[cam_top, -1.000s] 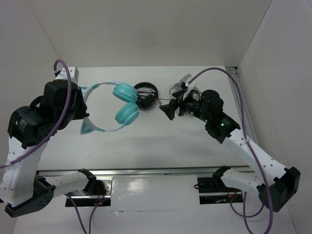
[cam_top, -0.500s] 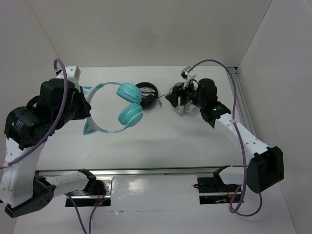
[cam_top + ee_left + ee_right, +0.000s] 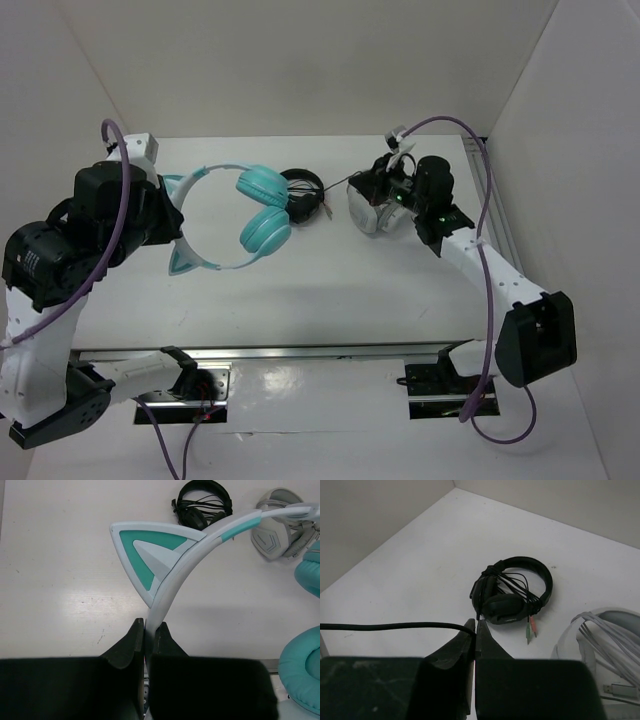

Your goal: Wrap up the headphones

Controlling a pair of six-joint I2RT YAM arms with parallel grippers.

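Note:
The teal headphones [image 3: 262, 228] hang over the table's left half, their round ear cups [image 3: 304, 676] dangling free. My left gripper [image 3: 148, 625] is shut on the pale headband [image 3: 172, 577], just below a teal-and-white cat ear [image 3: 145, 550]. In the top view the left gripper [image 3: 170, 220] sits between the two cat ears. A thin black cable [image 3: 395, 626] runs in from the left and ends pinched between the tips of my right gripper [image 3: 474, 623], which is shut on it. The right gripper [image 3: 368, 184] hovers at the back centre-right.
Small black headphones [image 3: 515, 592], cable bundled round them, lie at the back centre of the table [image 3: 330, 270]. Grey-white headphones [image 3: 364, 216] with a pale cable lie right under the right gripper. White walls close in on the left, back and right.
My right gripper swung back over the grey-white headphones and closed from wide open onto the black cable. The left arm shifted the teal headphones slightly.

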